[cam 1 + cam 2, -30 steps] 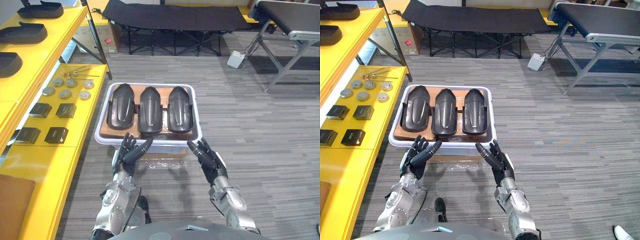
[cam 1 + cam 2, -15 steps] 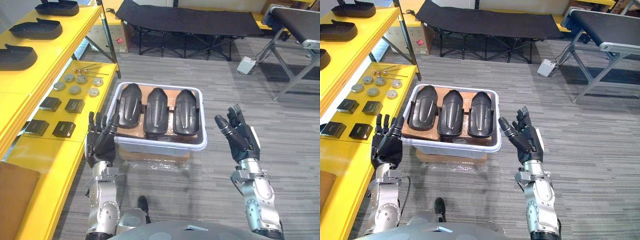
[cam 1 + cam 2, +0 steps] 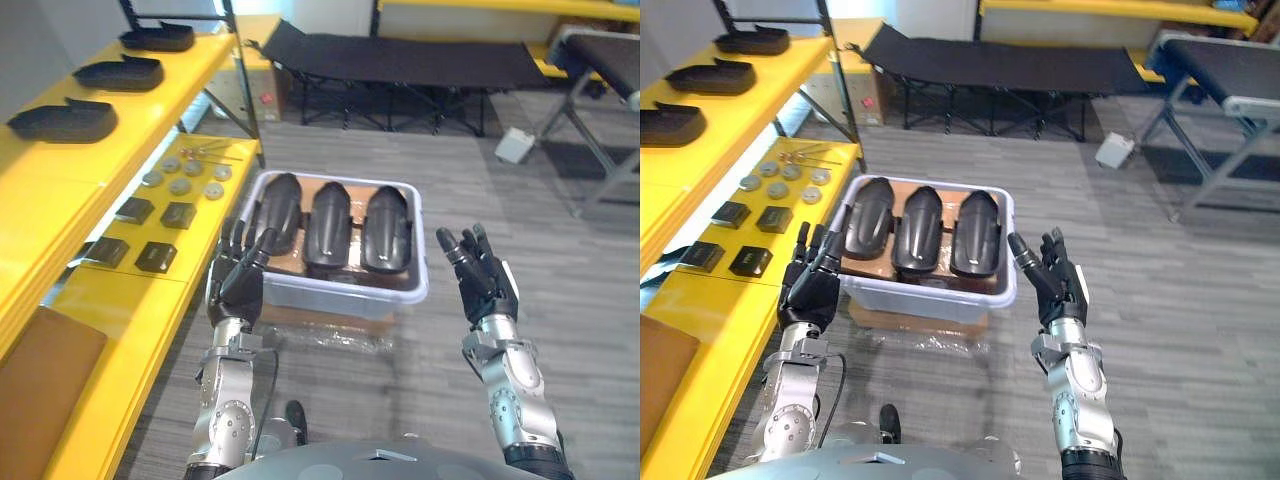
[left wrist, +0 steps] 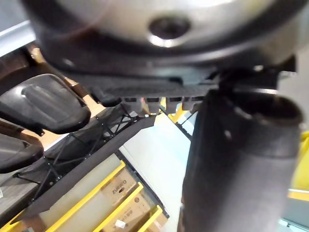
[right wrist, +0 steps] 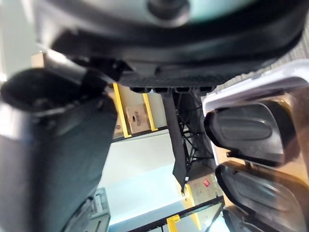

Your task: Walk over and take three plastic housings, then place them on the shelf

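Three black plastic housings lie side by side in a white bin on the floor, resting on a brown sheet. My left hand is raised at the bin's left wall, fingers straight and empty. On the other side my right hand is held up, apart from the right wall, open and holding nothing. Both wrist views look past the hands at the housings in the bin. Three more black housings lie on the upper board of the yellow shelf at the left.
The shelf's lower board carries round metal discs and small black blocks. A cardboard box sits under the bin. A black folding cot stands behind, a metal-legged table at the far right. Grey floor lies open to the right.
The camera has shifted. My left hand rose from in front of the bin to beside its left wall; my right hand rose likewise to beside the right wall. Both remain open.
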Controlling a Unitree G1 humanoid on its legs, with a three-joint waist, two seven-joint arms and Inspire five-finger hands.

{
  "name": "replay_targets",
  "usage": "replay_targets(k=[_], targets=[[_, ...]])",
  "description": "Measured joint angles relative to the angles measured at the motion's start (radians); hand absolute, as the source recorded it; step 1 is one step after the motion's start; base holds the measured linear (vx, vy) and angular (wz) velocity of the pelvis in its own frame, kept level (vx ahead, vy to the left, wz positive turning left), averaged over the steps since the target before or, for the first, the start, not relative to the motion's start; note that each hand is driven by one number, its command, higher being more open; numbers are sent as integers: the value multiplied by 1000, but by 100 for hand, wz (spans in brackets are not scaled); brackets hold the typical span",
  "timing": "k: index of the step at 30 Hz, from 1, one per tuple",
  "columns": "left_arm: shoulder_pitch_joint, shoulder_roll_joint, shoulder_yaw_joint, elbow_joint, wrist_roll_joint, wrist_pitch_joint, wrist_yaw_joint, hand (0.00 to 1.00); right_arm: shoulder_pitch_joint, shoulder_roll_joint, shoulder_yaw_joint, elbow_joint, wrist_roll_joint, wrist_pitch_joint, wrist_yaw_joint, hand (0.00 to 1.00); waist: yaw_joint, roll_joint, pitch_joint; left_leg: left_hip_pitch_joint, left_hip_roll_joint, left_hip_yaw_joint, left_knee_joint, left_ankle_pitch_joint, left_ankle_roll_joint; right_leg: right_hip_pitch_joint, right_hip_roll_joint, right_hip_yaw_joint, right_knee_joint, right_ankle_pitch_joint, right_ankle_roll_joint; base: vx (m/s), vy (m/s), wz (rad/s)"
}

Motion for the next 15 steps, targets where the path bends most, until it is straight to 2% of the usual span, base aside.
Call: replay_targets(k=[1,2,3,4,5,7,8,10,11,12,13,15], targets=[[1,3,0,-6,0,4,0,100,3,5,10,5,-2,0,2,100,-1,4,-1,13,2,-12,-2,-4,8,-21,-5,17,39,43,8,177,69,49],[2,14,4,-18,-1,11,-1,100,9,22,38,13,-5,0,11,100,-1,1,-4,11,7,-30,5,-16,19,-48,8,48,60,11,33,178,58,37],[2,23,17,-24,-2,11,-1,100,9,36,56,13,-14,-1,24,100,5,-5,-6,10,16,-45,6,-22,24,-63,43,71,42,-56,51,159,65,34],[2,25,24,-23,-3,12,-1,100,9,38,65,13,-14,-1,32,100,5,-5,-6,11,20,-52,7,-24,26,-69,62,79,30,-76,60,144,64,37],[3,28,26,-23,-4,16,2,100,13,37,68,13,-15,-1,48,100,5,0,-4,12,28,-65,13,-32,19,-66,98,84,-15,-103,93,122,63,35],[8,36,27,-23,-4,15,3,100,11,34,68,12,-15,-2,54,100,8,-3,-8,13,30,-68,16,-33,3,-36,144,73,-163,-120,128,157,38,23],[9,47,29,-23,-4,15,5,100,5,30,68,12,-17,-2,58,100,9,-16,-16,15,25,-54,19,-32,6,-2,168,55,-293,-118,150,142,-19,-1],[18,58,32,-22,-4,15,15,100,-15,20,69,12,-26,-2,62,100,14,-24,-22,17,22,-16,36,-37,0,45,203,44,-462,-91,186,112,-77,-29],[20,59,32,-16,-4,15,21,100,-27,11,69,12,-32,-1,62,100,16,-27,-24,13,23,1,53,-47,-6,67,220,45,-532,-60,186,99,-137,-49],[19,56,32,-8,-4,15,31,100,-39,-9,70,12,-33,3,59,100,21,-24,-23,6,26,20,81,-68,-14,96,237,45,-604,-37,159,81,-162,-53],[21,40,31,15,-4,16,32,100,-46,-36,70,12,-33,19,43,100,22,4,-27,-1,50,32,103,-79,-27,113,266,51,-655,-13,147,73,-152,-45],[34,24,27,26,-4,16,32,100,-45,-55,57,13,-32,39,14,100,15,24,-40,-9,73,43,107,-88,-39,120,298,59,-706,5,130,67,-141,-33]])
